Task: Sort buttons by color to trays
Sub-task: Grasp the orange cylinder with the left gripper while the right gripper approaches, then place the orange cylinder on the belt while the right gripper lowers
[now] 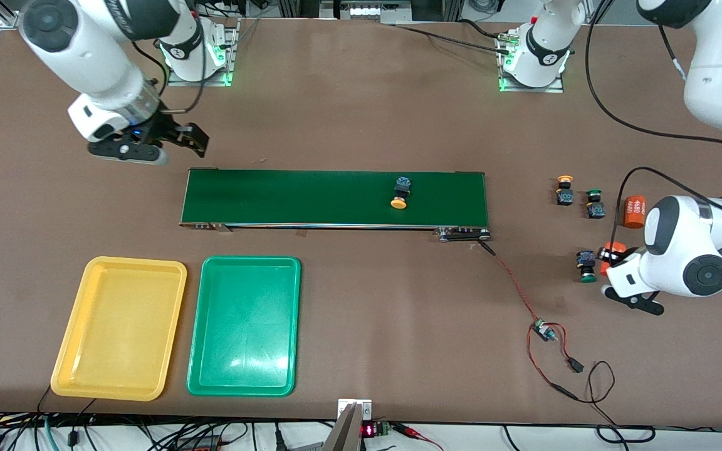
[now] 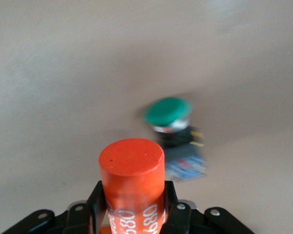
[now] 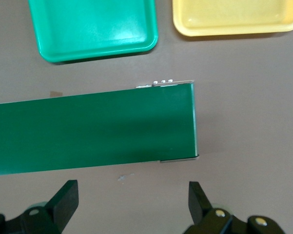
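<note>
**Desk:** How far along is the sort?

**Photographer:** Barely begun. The yellow tray (image 1: 118, 328) and green tray (image 1: 245, 326), both nearer the camera than the conveyor belt (image 1: 334, 198), hold nothing. One yellow-capped button (image 1: 401, 192) lies on the belt, toward the left arm's end of it. Off that same end, on the table (image 1: 361, 113), sit another yellow-capped button (image 1: 565, 190), a green-capped button (image 1: 595, 203) beside it, and a second green button (image 1: 586, 265) nearer the camera. All four remain to be trayed.

**Desk:** And the claws?

**Photographer:** The left claw (image 2: 131, 214) is clenched around an orange cylinder (image 2: 131, 183), not a button, just beside that second green button. The right claw (image 3: 131, 202) hangs released over the table at the right arm's end of the belt, moving.

**Desk:** Any lettering?

**Photographer:** White print on the gripped cylinder reads "680". A second orange cylinder (image 1: 634, 212) carries white print too, reading "4680".
</note>
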`<state>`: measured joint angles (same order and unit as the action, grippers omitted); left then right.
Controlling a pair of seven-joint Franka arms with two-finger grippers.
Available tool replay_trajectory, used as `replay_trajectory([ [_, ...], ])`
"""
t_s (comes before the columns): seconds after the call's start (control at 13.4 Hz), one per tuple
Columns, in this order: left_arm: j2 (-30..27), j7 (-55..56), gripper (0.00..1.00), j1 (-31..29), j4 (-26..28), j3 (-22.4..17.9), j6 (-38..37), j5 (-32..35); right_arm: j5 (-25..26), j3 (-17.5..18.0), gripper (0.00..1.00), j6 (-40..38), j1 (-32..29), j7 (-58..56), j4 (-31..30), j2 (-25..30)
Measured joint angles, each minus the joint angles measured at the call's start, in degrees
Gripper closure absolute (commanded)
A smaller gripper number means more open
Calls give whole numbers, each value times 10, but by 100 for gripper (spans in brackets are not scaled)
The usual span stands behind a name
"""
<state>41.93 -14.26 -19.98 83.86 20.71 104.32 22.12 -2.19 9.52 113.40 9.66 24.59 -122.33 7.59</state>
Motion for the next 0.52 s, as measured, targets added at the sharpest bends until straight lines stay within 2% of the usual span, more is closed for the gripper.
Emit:
replay_trajectory([
  [0.22, -33, -32, 76, 1, -3, 88, -80, -10, 1, 46, 0, 46, 1, 53, 0, -29],
  [0.52, -30, -137, 81, 4, 15, 178, -89, -19, 14, 93, 0, 84, 3, 77, -1, -71],
])
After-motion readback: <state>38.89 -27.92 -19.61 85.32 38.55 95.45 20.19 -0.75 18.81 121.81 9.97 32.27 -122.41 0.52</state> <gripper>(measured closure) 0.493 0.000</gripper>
